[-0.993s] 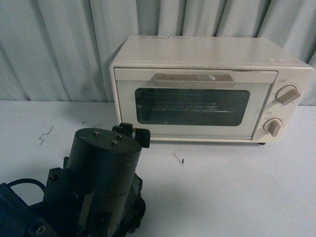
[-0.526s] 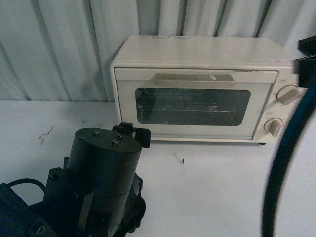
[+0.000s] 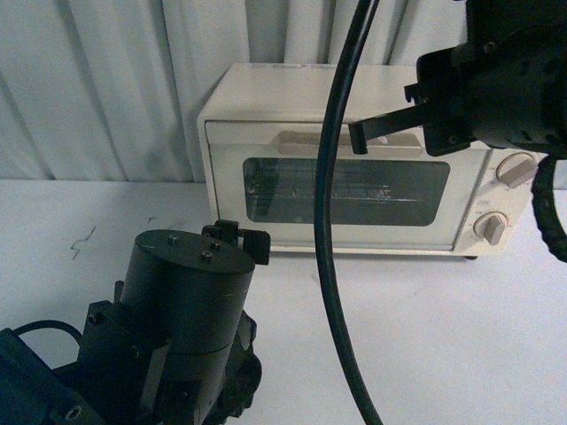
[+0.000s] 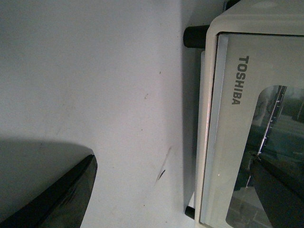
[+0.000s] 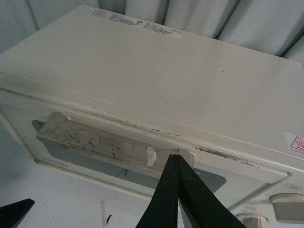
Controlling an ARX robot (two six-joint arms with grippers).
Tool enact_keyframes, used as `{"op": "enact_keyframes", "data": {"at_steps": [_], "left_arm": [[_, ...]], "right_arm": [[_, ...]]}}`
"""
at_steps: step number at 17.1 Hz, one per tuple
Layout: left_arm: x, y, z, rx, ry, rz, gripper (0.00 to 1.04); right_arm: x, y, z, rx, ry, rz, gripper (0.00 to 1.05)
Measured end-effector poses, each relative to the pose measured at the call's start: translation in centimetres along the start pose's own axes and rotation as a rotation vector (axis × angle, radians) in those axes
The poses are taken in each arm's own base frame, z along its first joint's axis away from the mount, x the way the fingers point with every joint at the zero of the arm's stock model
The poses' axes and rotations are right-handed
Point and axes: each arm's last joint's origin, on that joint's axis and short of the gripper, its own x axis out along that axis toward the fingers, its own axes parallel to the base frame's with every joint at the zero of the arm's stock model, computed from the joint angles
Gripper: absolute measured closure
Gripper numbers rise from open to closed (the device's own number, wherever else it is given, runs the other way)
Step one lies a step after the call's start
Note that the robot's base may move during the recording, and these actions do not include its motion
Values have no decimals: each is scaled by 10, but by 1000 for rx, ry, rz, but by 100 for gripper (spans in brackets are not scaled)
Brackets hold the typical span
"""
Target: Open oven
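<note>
Jaws apart, the right gripper (image 5: 102, 179) has just ahead the bar handle (image 5: 99, 141) of the toaster oven (image 5: 156, 80); rigid, I judge, best hold.

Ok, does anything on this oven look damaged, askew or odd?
Only wear on the oven. A scrap of whitish tape curls up off the bar handle, whose top is flecked with small dark scratches, and dark grime runs along the seam above the door. The door is shut and sits square.

Cream oven (image 4: 223, 142) with TOSHIBA lettering and black feet on white table (image 4: 95, 71), left claw (image 4: 172, 161) fingers wide apart
</note>
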Motion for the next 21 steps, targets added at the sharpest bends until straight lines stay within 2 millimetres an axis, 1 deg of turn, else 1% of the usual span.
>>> {"op": "enact_keyframes", "data": {"at_steps": [6, 8, 9, 14, 17, 21], "left_arm": [[0, 0, 0, 0, 0, 0, 7], [0, 0, 0, 0, 0, 0, 7], [0, 0, 0, 0, 0, 0, 7], [0, 0, 0, 0, 0, 0, 7], [0, 0, 0, 0, 0, 0, 7], [0, 0, 0, 0, 0, 0, 7]], "right_arm": [[36, 7, 1, 26, 24, -16, 103], [43, 8, 2, 37, 22, -16, 103], [50, 11, -3, 46, 29, -14, 103], [52, 12, -8, 68, 23, -12, 103], [52, 11, -19, 79, 47, -13, 103], [52, 10, -21, 99, 46, -16, 103]]}}
